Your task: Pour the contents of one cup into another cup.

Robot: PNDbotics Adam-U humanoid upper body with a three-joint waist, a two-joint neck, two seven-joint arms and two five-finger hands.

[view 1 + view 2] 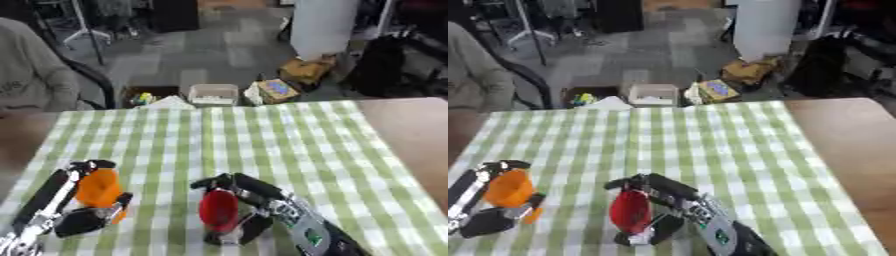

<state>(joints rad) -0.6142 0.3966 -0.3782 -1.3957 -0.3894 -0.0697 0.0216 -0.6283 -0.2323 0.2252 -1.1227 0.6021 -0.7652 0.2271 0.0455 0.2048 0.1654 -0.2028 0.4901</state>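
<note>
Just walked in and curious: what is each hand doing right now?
Left hand: closed around the orange cup.
Right hand: closed around the red cup.

surface: wooden table [418, 131], brown top bare along right side and at far left | cover: green-and-white checked cloth [289, 145], spread flat over most of top, reaching near edge | on cloth: orange cup [98, 189] near left, red cup [219, 210] near centre; contact with cloth cannot be told, both enclosed by hands
</note>
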